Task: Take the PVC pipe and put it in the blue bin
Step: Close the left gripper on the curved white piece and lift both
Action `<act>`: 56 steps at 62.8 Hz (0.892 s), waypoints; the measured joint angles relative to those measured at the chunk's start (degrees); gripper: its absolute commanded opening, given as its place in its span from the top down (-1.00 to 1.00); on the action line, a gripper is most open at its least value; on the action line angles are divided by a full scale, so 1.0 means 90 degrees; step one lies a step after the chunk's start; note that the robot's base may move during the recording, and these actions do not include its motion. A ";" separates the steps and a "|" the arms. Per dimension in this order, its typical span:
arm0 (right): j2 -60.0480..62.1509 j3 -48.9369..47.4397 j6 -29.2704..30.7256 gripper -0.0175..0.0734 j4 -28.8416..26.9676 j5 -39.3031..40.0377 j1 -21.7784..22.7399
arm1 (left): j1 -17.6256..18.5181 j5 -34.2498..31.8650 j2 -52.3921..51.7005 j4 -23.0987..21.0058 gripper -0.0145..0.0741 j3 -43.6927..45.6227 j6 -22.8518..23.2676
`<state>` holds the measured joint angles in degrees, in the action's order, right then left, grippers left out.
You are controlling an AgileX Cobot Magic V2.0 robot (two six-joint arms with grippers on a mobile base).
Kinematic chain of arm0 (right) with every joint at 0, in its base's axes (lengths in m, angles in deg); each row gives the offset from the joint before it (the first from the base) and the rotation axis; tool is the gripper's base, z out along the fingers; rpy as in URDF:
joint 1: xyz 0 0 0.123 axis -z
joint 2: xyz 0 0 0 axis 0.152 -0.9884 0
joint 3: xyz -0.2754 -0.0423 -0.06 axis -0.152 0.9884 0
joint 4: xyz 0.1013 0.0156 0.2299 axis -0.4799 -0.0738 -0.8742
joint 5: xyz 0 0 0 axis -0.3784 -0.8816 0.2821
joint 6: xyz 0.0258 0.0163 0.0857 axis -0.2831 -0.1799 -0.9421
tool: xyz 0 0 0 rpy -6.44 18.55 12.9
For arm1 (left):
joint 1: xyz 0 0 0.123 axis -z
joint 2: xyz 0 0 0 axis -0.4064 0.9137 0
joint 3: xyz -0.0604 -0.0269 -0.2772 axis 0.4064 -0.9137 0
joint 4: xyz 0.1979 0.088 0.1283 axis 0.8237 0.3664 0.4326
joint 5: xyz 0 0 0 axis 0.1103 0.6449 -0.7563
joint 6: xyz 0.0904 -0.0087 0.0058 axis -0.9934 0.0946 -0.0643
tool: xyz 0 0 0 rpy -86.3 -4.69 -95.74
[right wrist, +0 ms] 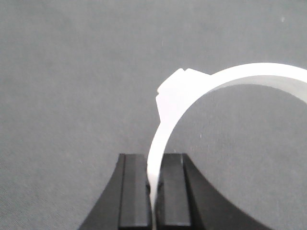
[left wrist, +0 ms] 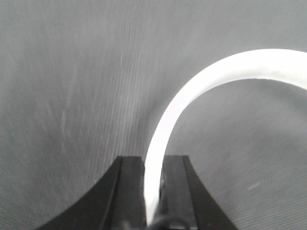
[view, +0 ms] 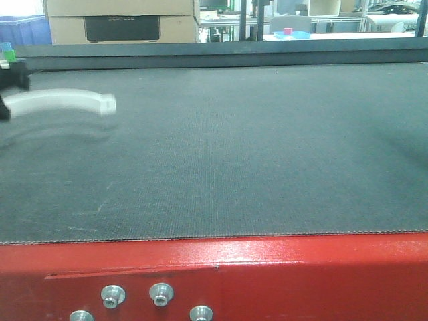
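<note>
A white curved PVC pipe [view: 63, 102] hangs just above the grey mat at the far left, blurred. My left gripper [view: 7, 93] holds its left end at the frame edge. In the left wrist view the gripper [left wrist: 153, 160] is shut on the pipe [left wrist: 201, 84], which arcs up and to the right over the mat. In the right wrist view my right gripper [right wrist: 154, 158] is shut on a thin white curved pipe piece [right wrist: 192, 91] with a thicker collar. The right gripper does not show in the front view. A blue container [view: 23, 30] stands behind the table at far left.
The grey mat [view: 254, 154] covers the table, with a red metal front edge [view: 267, 267] with bolts. A dark rail runs along the back edge. Cardboard boxes [view: 120, 20] and a small blue tray [view: 291, 35] stand beyond the table.
</note>
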<state>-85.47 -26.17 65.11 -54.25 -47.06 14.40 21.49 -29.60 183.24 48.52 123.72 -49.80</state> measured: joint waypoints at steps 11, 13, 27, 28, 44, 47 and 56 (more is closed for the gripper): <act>0.0352 0.0000 0.0000 0.99 -0.0089 0.0000 0.0000 | 0.0099 0.0000 -0.0893 0.0013 0.92 0.0000 0.0000; 0.0435 0.0000 0.0000 0.99 -0.0099 0.0000 0.0000 | 0.0122 0.0000 -0.1087 0.0013 0.92 0.0000 0.0000; 0.0985 0.0000 -0.0162 0.97 -0.0136 0.0000 0.0000 | 0.0303 0.0132 -0.2165 0.0022 0.92 0.0000 0.0000; 0.1019 0.0000 -0.0162 0.97 -0.0136 0.0000 0.0000 | 0.0319 0.0132 -0.2233 0.0022 0.92 -0.0011 0.0000; 0.1678 0.0399 -0.0374 0.97 -0.0136 0.0074 0.0000 | 0.0390 0.0093 -0.3674 0.0022 0.92 -0.0673 0.0000; 0.1836 0.0602 -0.0384 0.97 -0.0136 0.0129 0.0000 | 0.0390 0.0046 -0.4014 0.0022 0.92 -0.0898 0.0000; 0.2300 0.1114 -0.0405 0.97 -0.0136 0.0329 0.0000 | 0.0390 -0.0201 -0.4984 0.0022 0.92 -0.1494 0.0000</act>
<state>-64.77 -16.14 61.46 -55.47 -44.10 14.40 25.00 -31.40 138.39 48.72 110.27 -49.80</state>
